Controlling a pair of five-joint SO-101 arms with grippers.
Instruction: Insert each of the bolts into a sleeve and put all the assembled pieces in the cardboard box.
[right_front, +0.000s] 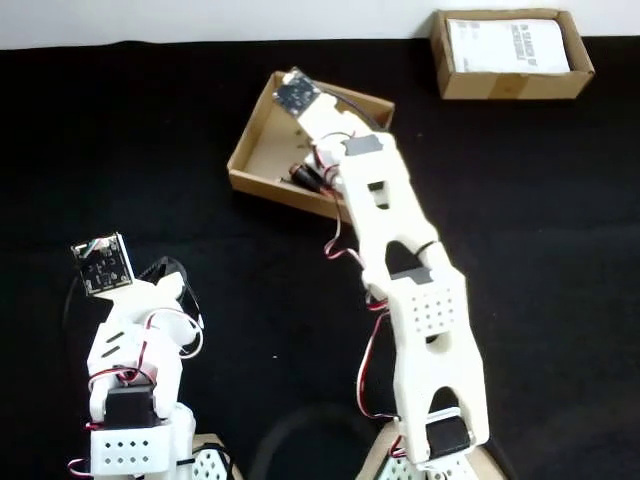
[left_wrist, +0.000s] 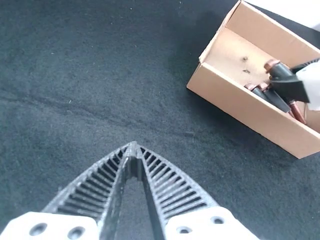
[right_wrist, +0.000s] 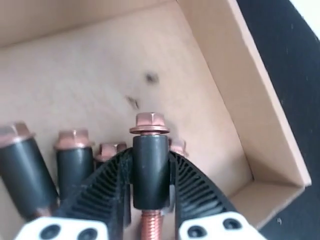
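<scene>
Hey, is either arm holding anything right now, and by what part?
The right gripper holds one assembled bolt by its black sleeve, bolt head poking out past the grip, inside the cardboard box. The left gripper is shut, holding nothing.

Printed sheet (right_front: 508, 45), text illegible

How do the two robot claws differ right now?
The left claw is shut on nothing; the right claw is shut on a bolt in its black sleeve. The left claw is above the black table; the right claw is over the cardboard box. Both have black ribbed fingers.
</scene>
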